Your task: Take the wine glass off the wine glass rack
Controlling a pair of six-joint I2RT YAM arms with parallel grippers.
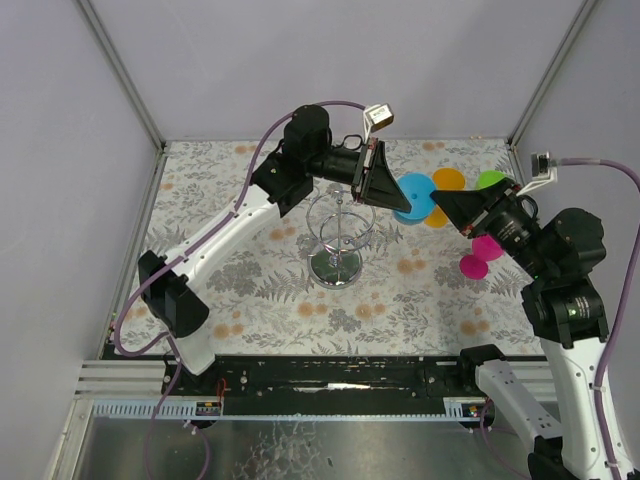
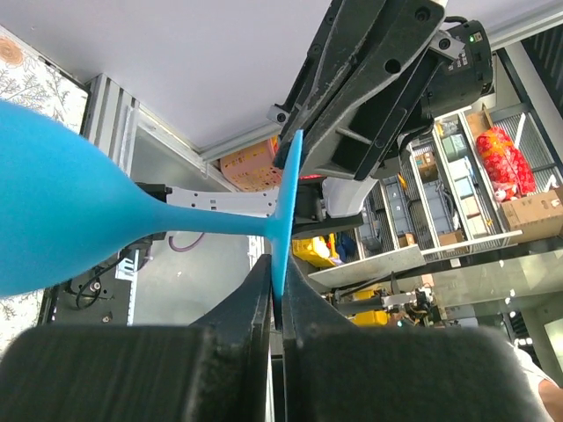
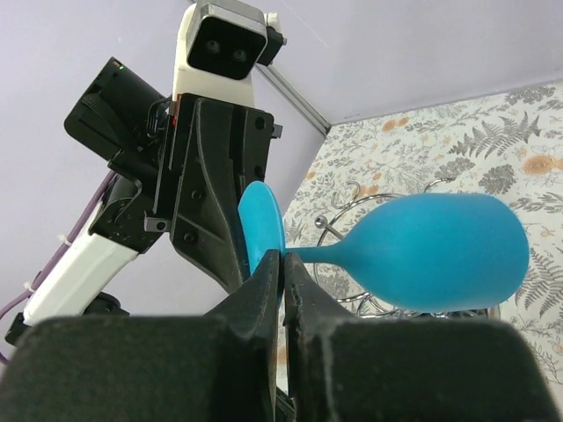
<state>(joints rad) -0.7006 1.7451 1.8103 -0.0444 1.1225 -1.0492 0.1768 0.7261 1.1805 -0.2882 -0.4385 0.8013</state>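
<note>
- The desk [image 1: 420, 300] is covered by a grey leaf-and-flower print with orange blooms and walled in by pale panels on the left, right and far sides.
- The left arm [image 1: 230, 225] rises from the near left and reaches to the far middle. The right arm [image 1: 570, 270] stands at the near right and bends in toward the same spot.
- The wine glass rack [image 1: 336, 268], shiny silver, stands upright about mid-desk, with its round base on the cloth and its wire ring on top of the thin pole. Nothing hangs from the ring.
- The wine glass [image 1: 413, 195] is bright blue and is held in the air just right of the rack's ring and a little farther back, clear of the wire. It hangs upside down with the stem upright. In the right wrist view its bowl hangs in front of the rack.
- Several coloured pieces sit on the far right of the desk, among them an orange one [image 1: 449, 179], a green one [image 1: 489, 179] and a magenta one [image 1: 473, 266]. The right arm partly hides them, so their shapes are unclear.
- The left gripper [image 2: 275, 286] is clenched on the rim of the glass's flat round foot, fingers pressed to both faces of the disc.
- The right gripper [image 3: 281, 264] is clenched on the same foot from the opposite edge, so the two grippers face each other across the disc.
</note>
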